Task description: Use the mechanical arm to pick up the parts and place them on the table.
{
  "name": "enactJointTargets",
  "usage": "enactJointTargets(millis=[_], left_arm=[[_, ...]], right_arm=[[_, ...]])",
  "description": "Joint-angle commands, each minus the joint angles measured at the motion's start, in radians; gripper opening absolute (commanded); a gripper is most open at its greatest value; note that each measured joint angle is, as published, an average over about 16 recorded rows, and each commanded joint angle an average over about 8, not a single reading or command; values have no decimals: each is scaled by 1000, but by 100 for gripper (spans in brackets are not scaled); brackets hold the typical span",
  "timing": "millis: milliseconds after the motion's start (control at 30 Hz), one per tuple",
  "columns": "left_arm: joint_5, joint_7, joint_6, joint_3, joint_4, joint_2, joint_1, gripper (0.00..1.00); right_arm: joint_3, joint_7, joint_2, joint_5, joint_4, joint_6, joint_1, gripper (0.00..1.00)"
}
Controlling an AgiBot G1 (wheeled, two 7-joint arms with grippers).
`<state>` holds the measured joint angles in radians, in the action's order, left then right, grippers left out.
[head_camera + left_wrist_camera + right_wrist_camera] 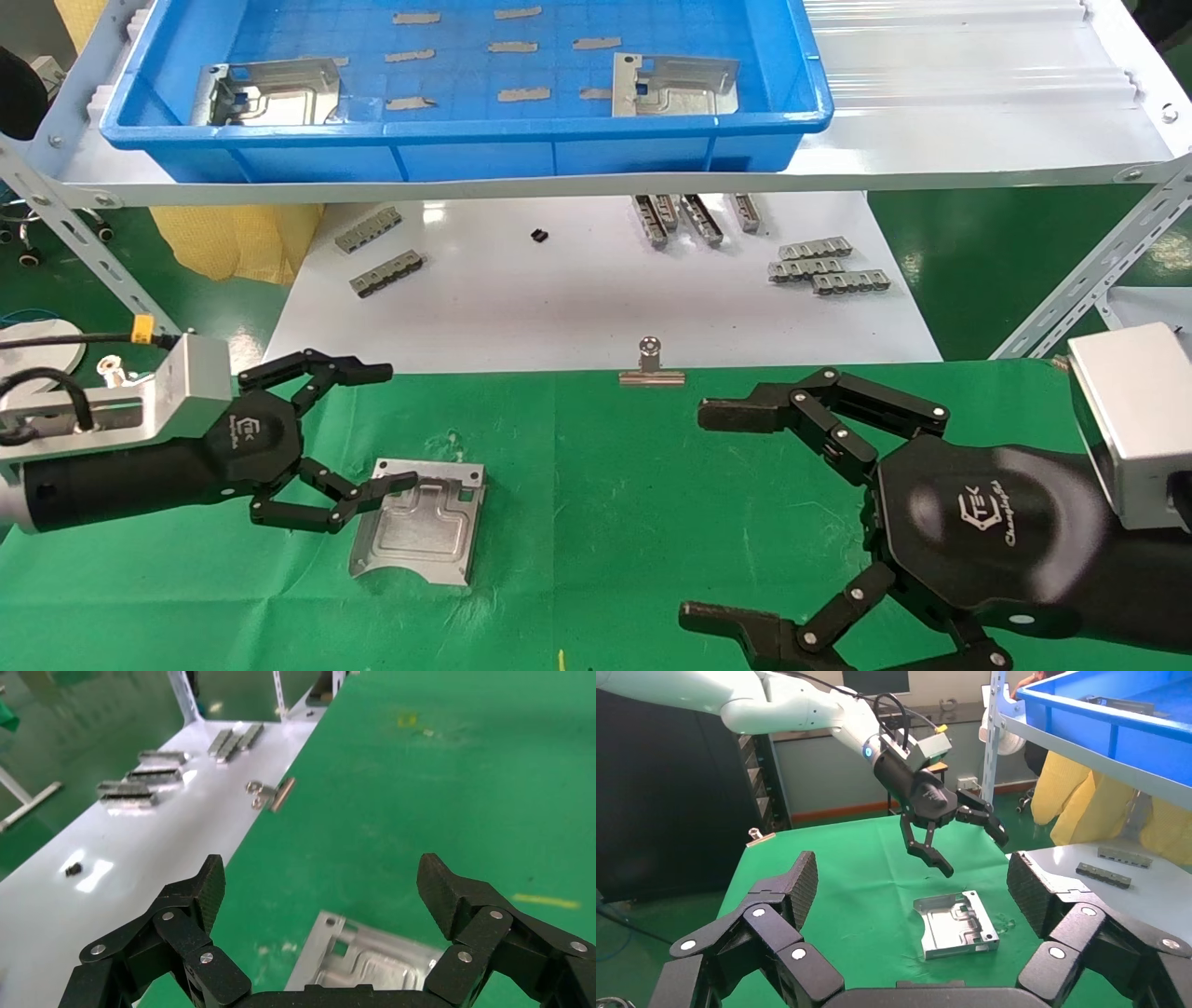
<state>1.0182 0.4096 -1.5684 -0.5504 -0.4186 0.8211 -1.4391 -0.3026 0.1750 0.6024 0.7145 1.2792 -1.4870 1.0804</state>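
Left hand [358,433] hovering wide open well above the green cloth counter [605,485], gripping nothing. Lower fingertip [402,482] overlapping the left edge of one stamped metal plate [421,522]; right wrist view showing clear air between fingers and plate, so probably not touching. Plate lying flat on the cloth, embossed face up, bent flange along one side. Reading as just-released or about to be regripped; cannot tell which.

Right hand [722,513] also spread open, empty, hanging high over the right side of the cloth, well apart from the plate. Looking parked, keeping out of the left arm's path.

Two more plates waiting in the blue plastic tray [466,140] on the upper shelf: one [270,91] near its left end, one [675,84] toward its right. Task roughly a third along, judging by one of three on the cloth.

Small notched strips [829,264] sitting on the white tabletop [577,298], binder clip [651,363] clamping the cloth's far edge, presumably holding it taut. Neither needing moving.

Next reach likely going up into the tray; tray wall and thin flat plates making a clean pinch awkward.
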Motion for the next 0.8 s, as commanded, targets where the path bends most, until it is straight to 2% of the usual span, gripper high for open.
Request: enactJointTargets(millis=[33,800], left_arm=[[-14,-29,4,13,-42,-10,18,100],[-174,-362,44,164,-525,-127,221,100]], right_arm=[[0,0,0,0,0,0,0,100],[-1,-1,0,-1,0,0,0,100]])
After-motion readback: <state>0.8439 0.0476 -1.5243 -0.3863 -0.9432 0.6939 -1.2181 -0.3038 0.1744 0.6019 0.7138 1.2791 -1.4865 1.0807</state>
